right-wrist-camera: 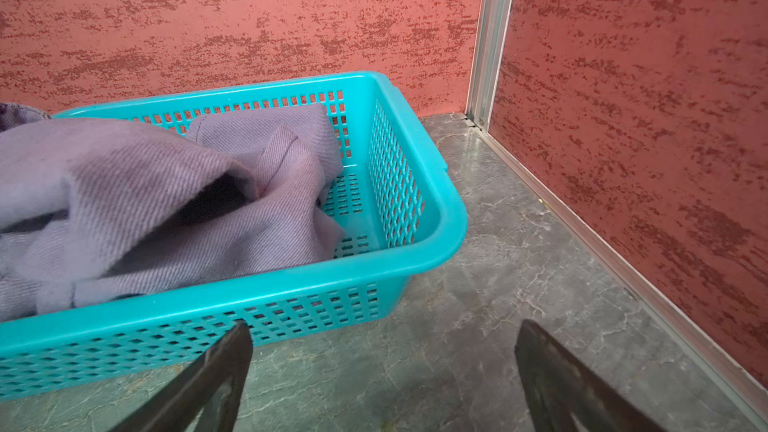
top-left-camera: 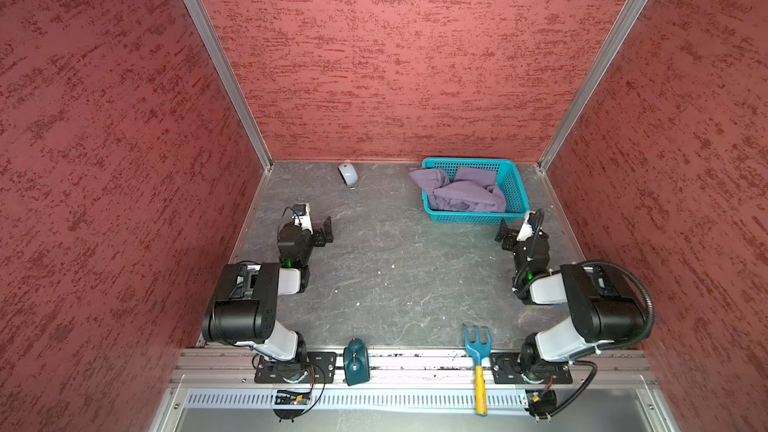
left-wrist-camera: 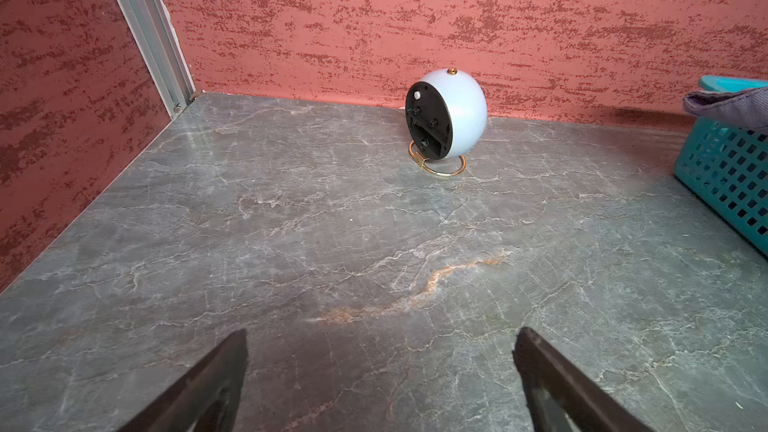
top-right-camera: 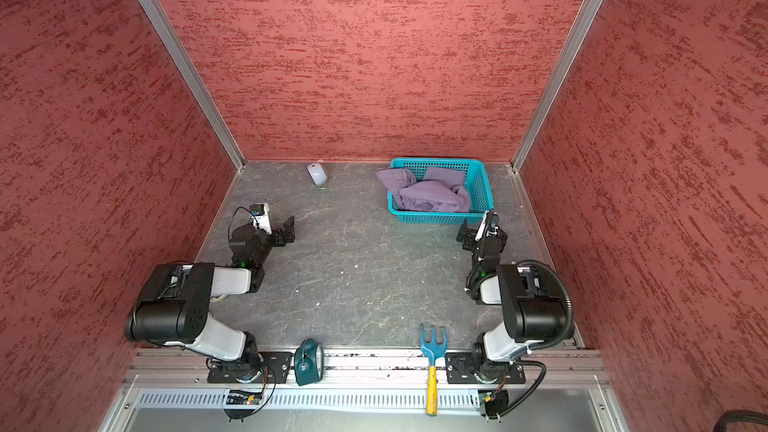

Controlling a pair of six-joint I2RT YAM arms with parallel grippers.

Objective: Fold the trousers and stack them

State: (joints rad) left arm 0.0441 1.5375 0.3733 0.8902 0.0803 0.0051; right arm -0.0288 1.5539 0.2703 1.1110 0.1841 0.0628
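Note:
The trousers (top-left-camera: 461, 193) are a crumpled purple-grey bundle in the teal basket (top-left-camera: 473, 216) at the back right of the table, seen in both top views. One part hangs over the basket's left rim. The right wrist view shows the trousers (right-wrist-camera: 145, 201) filling most of the basket (right-wrist-camera: 415, 259). My right gripper (top-left-camera: 502, 234) is open and empty, low over the table just in front of the basket's near right corner. My left gripper (top-left-camera: 328, 231) is open and empty over bare table at the left, well away from the trousers. In the wrist views the right gripper (right-wrist-camera: 384, 330) and left gripper (left-wrist-camera: 380, 338) hold nothing.
A pale blue round clock (top-left-camera: 348, 174) stands on a gold ring near the back wall. A dark teal clock (top-left-camera: 356, 361) and a blue hand fork with a yellow handle (top-left-camera: 478, 359) lie at the front rail. Red walls close three sides.

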